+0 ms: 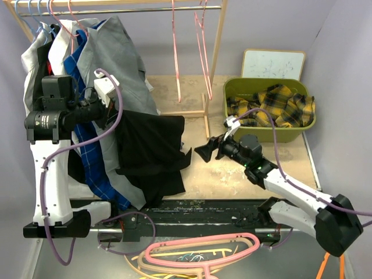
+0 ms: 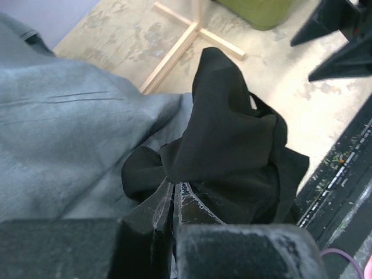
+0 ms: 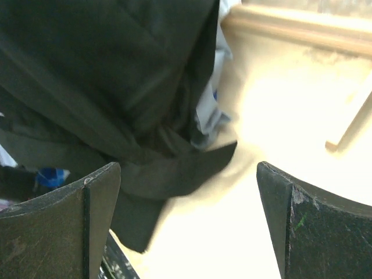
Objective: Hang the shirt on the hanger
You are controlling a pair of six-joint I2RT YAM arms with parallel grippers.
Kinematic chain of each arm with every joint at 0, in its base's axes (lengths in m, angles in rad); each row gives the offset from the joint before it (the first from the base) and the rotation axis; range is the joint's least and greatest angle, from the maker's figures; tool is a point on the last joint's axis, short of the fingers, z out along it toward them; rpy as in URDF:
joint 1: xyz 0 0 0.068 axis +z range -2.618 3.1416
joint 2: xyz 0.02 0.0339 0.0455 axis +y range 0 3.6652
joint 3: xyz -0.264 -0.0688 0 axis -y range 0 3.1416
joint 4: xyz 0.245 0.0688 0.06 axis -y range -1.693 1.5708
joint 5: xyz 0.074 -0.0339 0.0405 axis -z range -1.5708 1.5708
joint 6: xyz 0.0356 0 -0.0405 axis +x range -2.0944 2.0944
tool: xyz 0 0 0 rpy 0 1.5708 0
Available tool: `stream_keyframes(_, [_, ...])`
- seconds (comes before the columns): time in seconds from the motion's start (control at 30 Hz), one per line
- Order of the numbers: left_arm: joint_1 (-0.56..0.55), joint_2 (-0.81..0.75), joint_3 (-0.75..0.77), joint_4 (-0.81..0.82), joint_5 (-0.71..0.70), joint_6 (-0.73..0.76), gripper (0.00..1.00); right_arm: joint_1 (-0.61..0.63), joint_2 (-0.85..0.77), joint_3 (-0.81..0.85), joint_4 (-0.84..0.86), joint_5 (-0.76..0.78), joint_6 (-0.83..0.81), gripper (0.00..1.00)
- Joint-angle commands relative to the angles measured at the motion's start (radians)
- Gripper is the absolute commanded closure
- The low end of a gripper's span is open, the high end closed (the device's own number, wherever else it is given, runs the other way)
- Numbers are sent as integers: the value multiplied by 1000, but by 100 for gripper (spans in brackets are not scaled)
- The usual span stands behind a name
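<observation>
Shirt (image 1: 150, 152) (image 2: 232, 133) (image 3: 104, 70) hangs bunched just in front of the rack (image 1: 216, 52), with its top clamped in the left gripper (image 1: 113, 111) (image 2: 173, 195). We can't make out a collar or sleeves, it's one dark wad. We also can't tell if the hem touches the table.

From above the left fingertips are buried in cloth. In the wrist view we see them pressed together on black fabric, with the grey shirt (image 1: 116, 52) (image 2: 70, 133) alongside.

Right gripper (image 1: 204, 151) (image 3: 186, 215) sits on the near side of the rack's foot. Its jaws are wide apart with nothing between them, and the shirt edge is just past the tips. We get a blurry wrist view there.

Thin pink hanger (image 1: 176, 64) and a second pink hanger (image 1: 204, 64) hang from the rack's rail. Both are edge-on to us, so their shape is hard to read.

Thick pink hanger (image 1: 203, 247), well in front of the rack, is cut off by the frame edge.

Green bin (image 1: 270, 137), right of the rack, holds the plaid cloth (image 1: 273, 104), heaped to the rim. We can't see anything under it.
</observation>
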Motion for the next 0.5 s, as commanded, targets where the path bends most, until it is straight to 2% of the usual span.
stream_keyframes(0.0, [-1,-9,-23,132,-124,-93,100,76,36,-76,201,58,-45,0])
stream_keyframes(0.1, [-2,6,-28,174,-205,-138,100,212,63,-112,225,177,-170,0])
stream_keyframes(0.23, [-1,34,-31,185,-249,-165,100,308,102,-157,294,293,-240,0])
stream_keyframes(0.33, [-1,41,-40,189,-253,-172,100,327,142,-169,334,387,-274,0])
stream_keyframes(0.47, [-1,41,-44,187,-254,-173,100,335,234,-158,374,413,-326,0])
